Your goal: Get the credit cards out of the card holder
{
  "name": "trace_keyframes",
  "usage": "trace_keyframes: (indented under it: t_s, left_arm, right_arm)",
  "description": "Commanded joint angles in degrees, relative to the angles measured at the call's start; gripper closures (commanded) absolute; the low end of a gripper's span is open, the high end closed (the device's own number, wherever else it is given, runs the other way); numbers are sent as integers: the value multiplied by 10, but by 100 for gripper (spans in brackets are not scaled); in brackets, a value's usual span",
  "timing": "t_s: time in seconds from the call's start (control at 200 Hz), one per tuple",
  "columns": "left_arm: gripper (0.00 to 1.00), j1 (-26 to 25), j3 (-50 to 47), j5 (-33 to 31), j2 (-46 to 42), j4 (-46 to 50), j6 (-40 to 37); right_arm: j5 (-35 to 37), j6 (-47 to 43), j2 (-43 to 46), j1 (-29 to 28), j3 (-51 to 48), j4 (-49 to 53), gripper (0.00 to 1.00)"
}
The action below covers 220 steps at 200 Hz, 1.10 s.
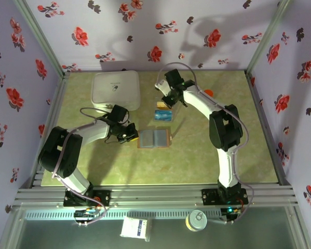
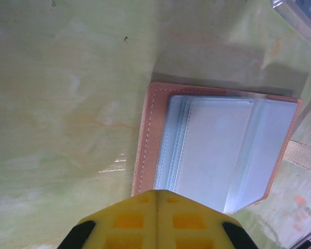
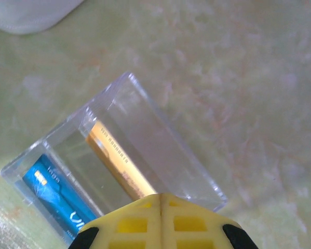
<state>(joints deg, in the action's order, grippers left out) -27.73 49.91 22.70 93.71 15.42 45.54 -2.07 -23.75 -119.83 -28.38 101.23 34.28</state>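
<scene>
The card holder (image 1: 154,138) lies open on the green table, tan leather outside and grey-blue sleeves inside. In the left wrist view the card holder (image 2: 217,150) is spread flat just past my left gripper (image 2: 156,192), whose yellow jaws are pressed together with nothing between them. My left gripper (image 1: 131,135) sits at the holder's left edge. One credit card rests in a clear plastic tray (image 3: 145,119): a blue card (image 3: 54,192). My right gripper (image 3: 160,196) is shut on an orange card over the tray's far side; from above, the right gripper (image 1: 169,101) is over the tray (image 1: 164,111).
A white rounded box (image 1: 117,89) stands at the back left; its corner (image 3: 25,13) appears in the right wrist view. A small orange dot (image 1: 210,92) lies behind the right arm. Floral walls and metal rails enclose the table. A small white packet (image 1: 135,227) and a round tin (image 1: 198,220) lie below the front rail.
</scene>
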Motion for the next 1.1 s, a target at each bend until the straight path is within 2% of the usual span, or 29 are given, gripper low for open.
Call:
trace_keyframes:
  t_s: [0.0, 0.41, 0.8, 1.095]
  left_arm:
    - [96, 5, 7, 5, 7, 3, -2]
    - [96, 6, 5, 5, 11, 5, -3]
    - [96, 5, 6, 6, 14, 3, -2]
    - [96, 5, 7, 10, 20, -5, -1]
  right_arm:
    - [10, 1, -29, 3, 29, 10, 97]
    - [-12, 5, -62, 3, 20, 23, 97]
    - [1, 7, -23, 3, 19, 23, 96]
    - [-12, 71, 49, -10, -53, -9, 92]
